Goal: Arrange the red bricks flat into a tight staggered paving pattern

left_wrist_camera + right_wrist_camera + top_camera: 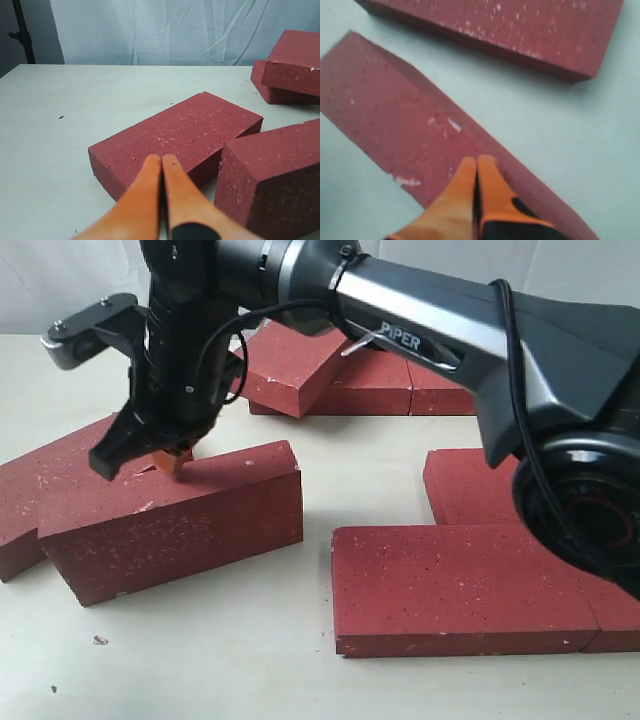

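Bricks (520, 575) of dark red were spread over the pale table (200, 670). Nearest in the exterior view, the front brick (460, 585) was laid flat, with a second brick (612, 618) butted against its right end and a third brick (470, 485) just behind. Left of these, apart, the upright brick (170, 530) was stood on a long side. The right gripper (172, 462), extended across from the right, was set on its top face, the orange fingers (462, 182) pressed together with nothing pinched. Just behind it, the left brick (40, 490) was laid flat. The left gripper (162, 159) was likewise closed and empty above a flat brick (190, 125); contact could not be told. Farthest, the far bricks (380, 385) were grouped, one leaned upon them.
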